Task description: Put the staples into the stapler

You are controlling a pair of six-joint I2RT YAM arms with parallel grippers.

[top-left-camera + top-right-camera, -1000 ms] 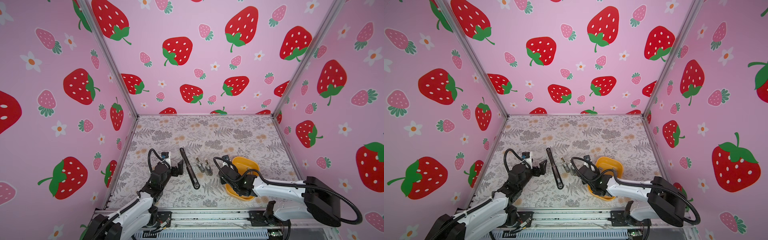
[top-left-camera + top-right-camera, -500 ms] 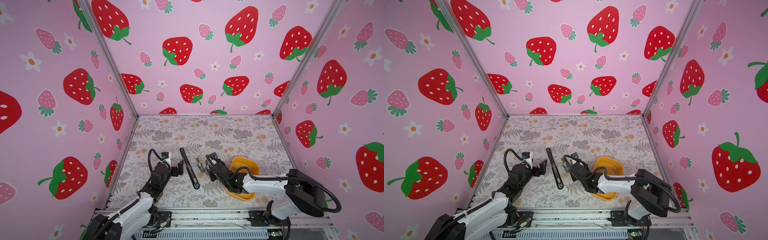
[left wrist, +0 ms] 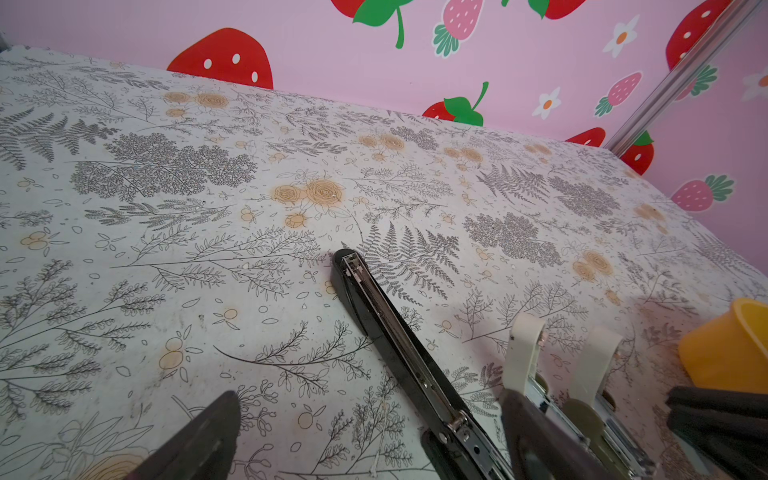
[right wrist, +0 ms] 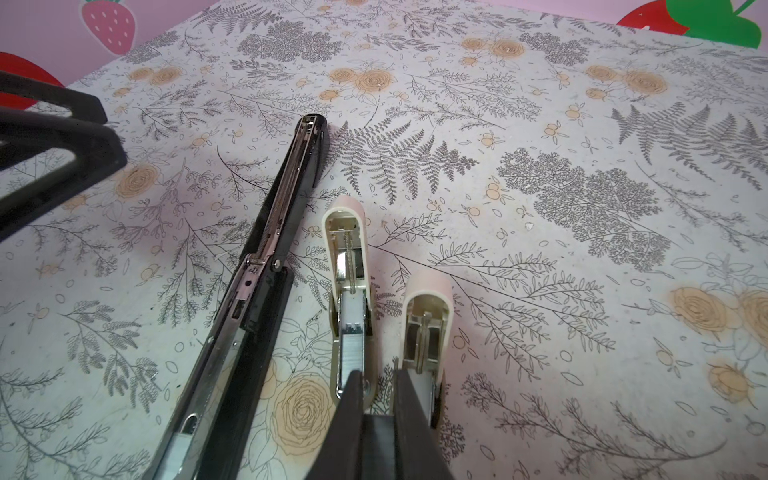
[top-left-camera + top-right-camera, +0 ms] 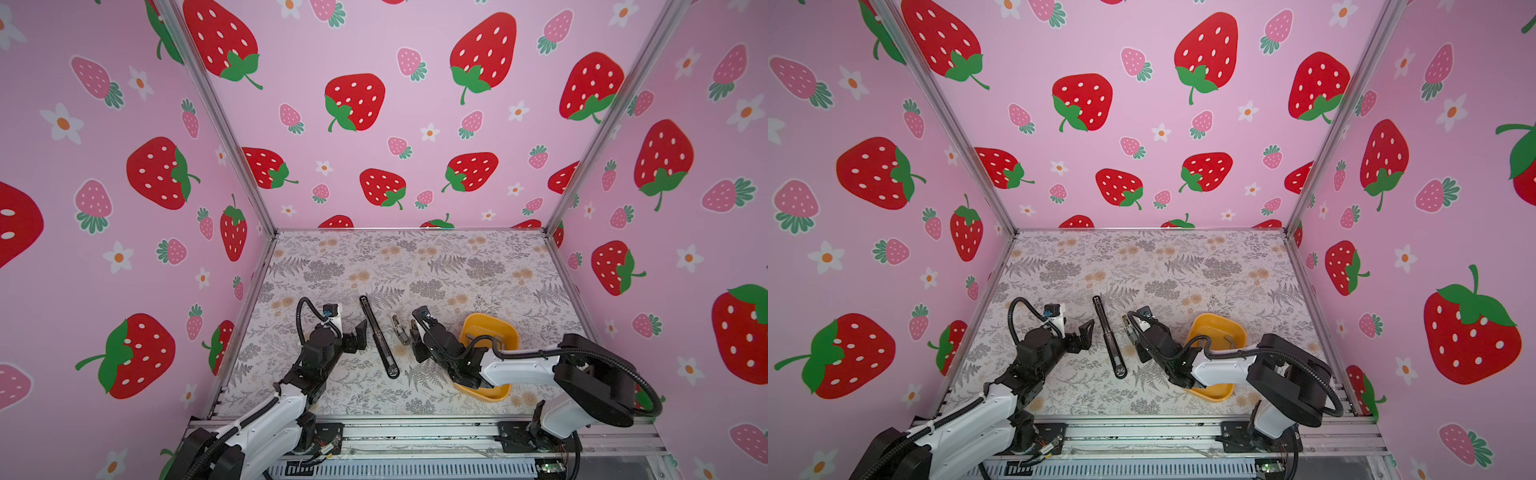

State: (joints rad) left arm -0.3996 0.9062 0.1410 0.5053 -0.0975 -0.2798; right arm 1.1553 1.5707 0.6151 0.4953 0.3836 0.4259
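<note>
Black stapler (image 5: 379,338) opened flat on floral table (image 5: 415,266), lower centre in both top views. Just right of it, near cream stapler (image 4: 348,257) and far cream stapler (image 4: 428,316), both opened too. Grey staples (image 4: 351,353) sitting in channel of near cream stapler. Right gripper (image 4: 378,376) low over the cream pair, fingers almost together (pinching anything? cannot tell). Left gripper (image 5: 360,336) spread wide, just left of black stapler, holding nothing. Yellow bin (image 5: 488,316) lower right, partly under right arm.
</note>
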